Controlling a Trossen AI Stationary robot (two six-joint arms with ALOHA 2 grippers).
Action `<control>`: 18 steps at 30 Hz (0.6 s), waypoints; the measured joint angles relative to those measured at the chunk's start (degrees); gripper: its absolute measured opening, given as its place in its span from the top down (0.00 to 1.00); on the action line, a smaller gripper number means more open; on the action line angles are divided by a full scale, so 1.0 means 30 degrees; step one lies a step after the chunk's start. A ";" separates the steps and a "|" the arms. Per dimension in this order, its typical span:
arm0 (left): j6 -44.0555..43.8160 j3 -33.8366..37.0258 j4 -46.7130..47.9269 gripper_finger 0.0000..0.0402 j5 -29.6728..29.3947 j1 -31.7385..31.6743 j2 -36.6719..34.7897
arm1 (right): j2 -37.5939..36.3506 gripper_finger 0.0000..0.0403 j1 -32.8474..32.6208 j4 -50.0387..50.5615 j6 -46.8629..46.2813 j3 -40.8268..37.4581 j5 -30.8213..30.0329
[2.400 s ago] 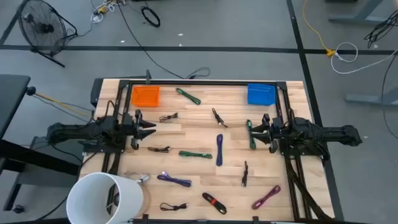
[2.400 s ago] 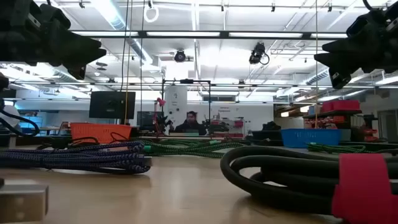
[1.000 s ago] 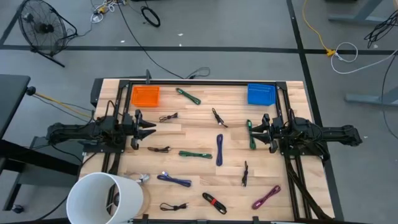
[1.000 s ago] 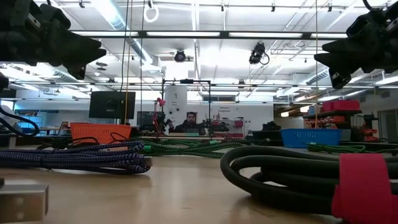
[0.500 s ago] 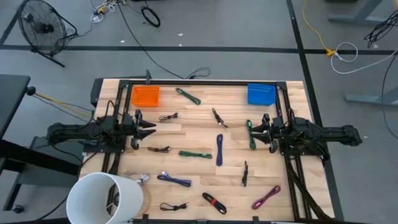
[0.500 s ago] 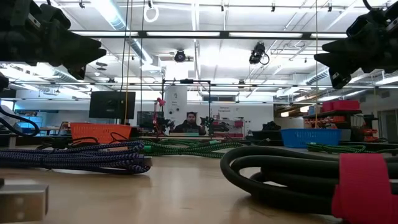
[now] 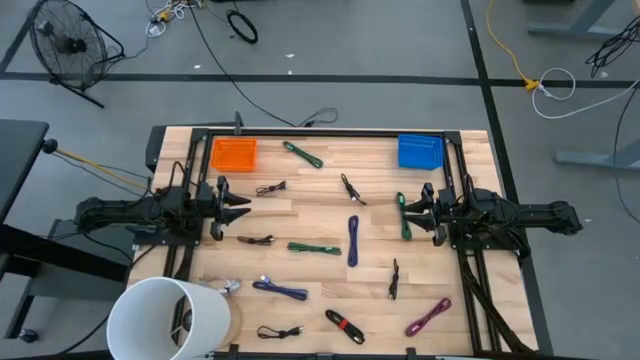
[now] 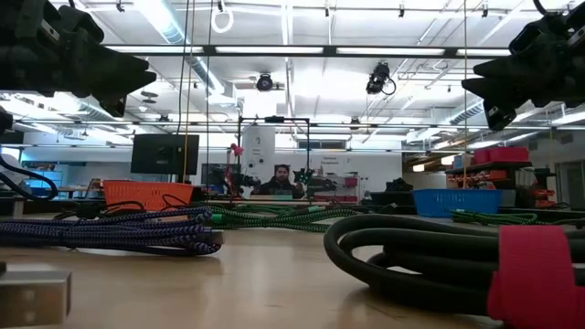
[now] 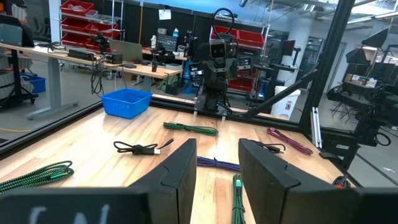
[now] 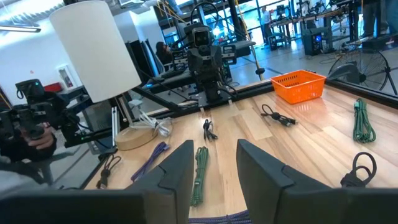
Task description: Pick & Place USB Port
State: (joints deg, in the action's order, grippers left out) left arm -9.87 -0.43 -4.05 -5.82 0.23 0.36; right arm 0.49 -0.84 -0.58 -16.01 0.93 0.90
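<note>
Several bundled cables lie flat on the wooden table. Among them are a blue one (image 7: 353, 240), a green one (image 7: 314, 248) and black ones (image 7: 255, 240) (image 7: 350, 188). An orange basket (image 7: 234, 154) stands at the far left and a blue basket (image 7: 420, 151) at the far right. My left gripper (image 7: 240, 207) (image 9: 217, 167) hovers open by the table's left side, fingers pointing toward the middle. My right gripper (image 7: 413, 209) (image 10: 214, 168) hovers open at the right side, beside a green cable (image 7: 403, 216). Neither touches anything.
A white cylinder (image 7: 168, 320) stands over the near left corner. More cables lie toward the near edge: purple (image 7: 280, 289), black with red (image 7: 343, 325), magenta (image 7: 428, 317). A black frame (image 7: 320, 132) runs along the table's far edge. A person (image 8: 280, 181) sits in the room far behind.
</note>
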 joint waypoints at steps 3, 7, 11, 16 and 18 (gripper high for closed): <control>0.0000 0.0000 0.0000 0.69 -0.0105 0.0000 0.0000 | 0.0000 0.69 0.0000 -0.0250 0.0087 0.0007 -0.0923; 0.0002 0.0007 0.0000 0.69 -0.0119 0.0000 -0.0007 | 0.0000 0.69 0.0007 -0.0498 0.0161 0.0007 -0.2679; 0.0000 0.0007 0.0000 0.69 -0.0119 0.0000 0.0000 | 0.0000 0.69 0.0000 -0.1253 0.0834 0.0003 -0.5055; 0.0015 0.0003 -0.0464 0.69 -0.0319 0.0000 0.0000 | 0.0000 0.69 -0.0004 -0.2772 0.1574 0.0002 -0.8791; 0.0009 0.0006 -0.1070 0.69 -0.0527 0.0000 -0.0006 | 0.0000 0.69 0.0000 -0.3267 0.1859 0.0007 -1.0957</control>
State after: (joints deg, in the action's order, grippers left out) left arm -9.84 -0.41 -7.27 -7.40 0.23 0.34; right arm 0.49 -0.84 -10.38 -10.43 0.95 -31.97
